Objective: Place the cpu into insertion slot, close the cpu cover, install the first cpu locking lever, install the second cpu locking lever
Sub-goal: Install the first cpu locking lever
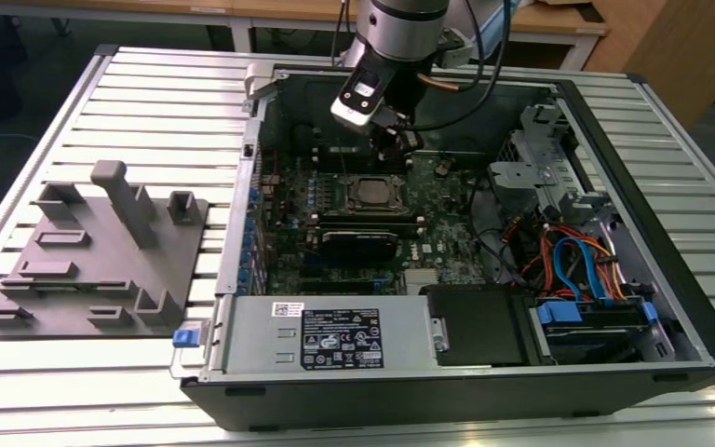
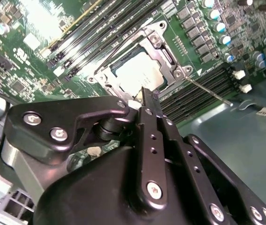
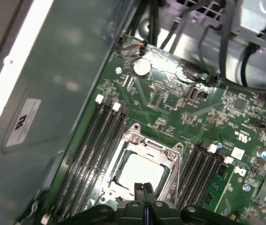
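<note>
Inside the open black computer case point(image 1: 674, 368), over the green motherboard point(image 3: 170, 103), the black two-fingered gripper point(image 3: 144, 186) hung near the far side of the dark square insertion slot point(image 3: 119, 171), fingers pinched narrow and empty. The silvery square cpu point(image 3: 140, 171) lay seated there, and the thin silvery cpu cover frame point(image 3: 150, 146) looked shut. A thin metal locking lever point(image 2: 208, 91) stuck out, so latching seemed in hand, calling for a steady push on that rod.
</note>
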